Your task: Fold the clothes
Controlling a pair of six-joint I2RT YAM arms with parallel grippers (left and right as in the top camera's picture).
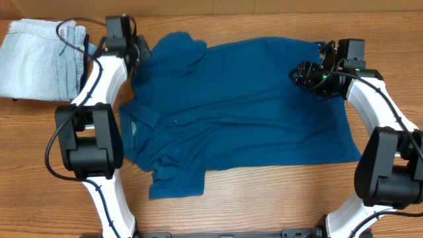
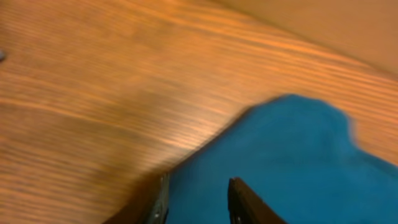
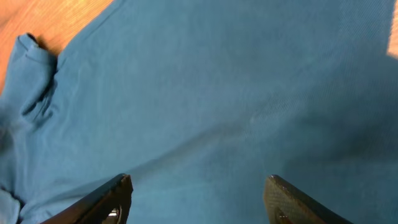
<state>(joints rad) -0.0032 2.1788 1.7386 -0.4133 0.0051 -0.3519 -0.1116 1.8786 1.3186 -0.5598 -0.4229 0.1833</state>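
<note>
Wooden tabletop (image 1: 264,198) carries a teal shirt (image 1: 244,99) spread flat. A pale patch by its collar is too small to read. The left pincer (image 2: 198,186), blurred, stands slightly parted at the shirt's edge. The right pincer (image 3: 199,183) gapes wide over the fabric, its fingers cut off.

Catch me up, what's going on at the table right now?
Both arms are at a teal polo shirt that lies spread out, not yet folded, on the wooden table. The left fingers sit at its far sleeve near the collar; the blurred view does not show whether they grip cloth. The right fingers stand open just above the fabric near the hem, holding nothing. Folded pale jeans lie apart at the far left corner.
</note>
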